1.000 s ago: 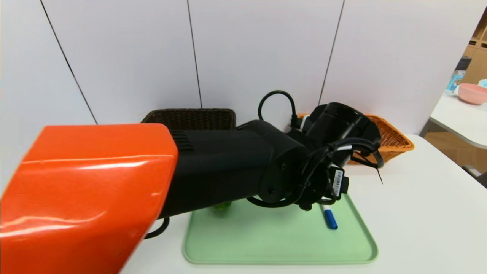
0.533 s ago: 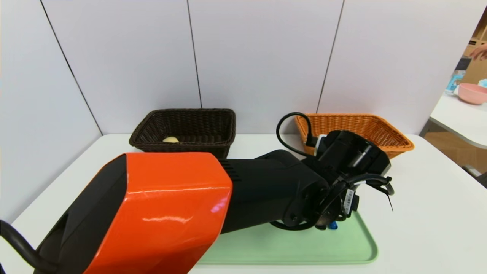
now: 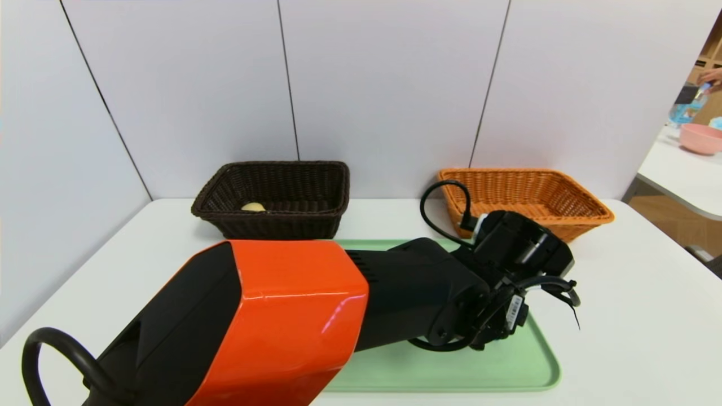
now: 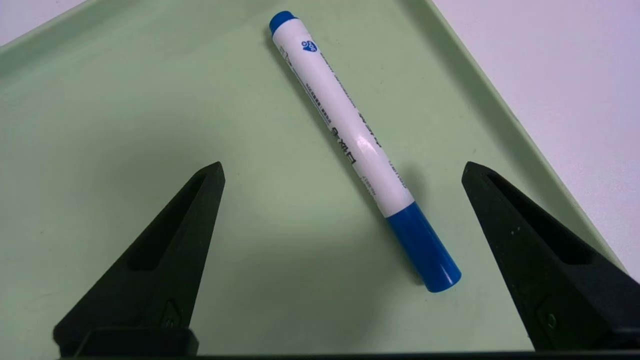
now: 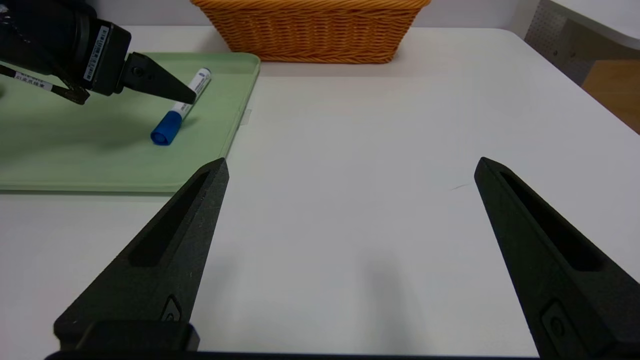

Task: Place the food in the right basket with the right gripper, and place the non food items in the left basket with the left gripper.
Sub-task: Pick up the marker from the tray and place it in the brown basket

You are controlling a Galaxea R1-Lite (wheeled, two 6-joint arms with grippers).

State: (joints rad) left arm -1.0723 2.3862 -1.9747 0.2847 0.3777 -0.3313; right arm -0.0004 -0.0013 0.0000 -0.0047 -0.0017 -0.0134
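The white marker (image 4: 350,135) with a blue cap lies flat on the green tray (image 4: 100,100), near its right rim. My left gripper (image 4: 342,165) hovers open just above it, one finger on each side, touching nothing. In the head view the left arm (image 3: 293,316) covers the marker. The dark brown left basket (image 3: 225,197) holds a pale yellow rounded piece (image 3: 253,207), the spoon-spatula's head. The orange right basket (image 3: 586,206) looks empty. My right gripper (image 5: 350,161) is open over bare white table, right of the tray. The food is hidden.
The two baskets stand against the white wall panels behind the tray (image 3: 530,372). A pink bowl (image 3: 701,138) sits on a separate table at the far right. White tabletop stretches right of the tray to the table's edge.
My left arm has dropped lower and swung toward the tray's near right side. The dark basket is now uncovered, and the marker has gone out of sight under the wrist in the head view.
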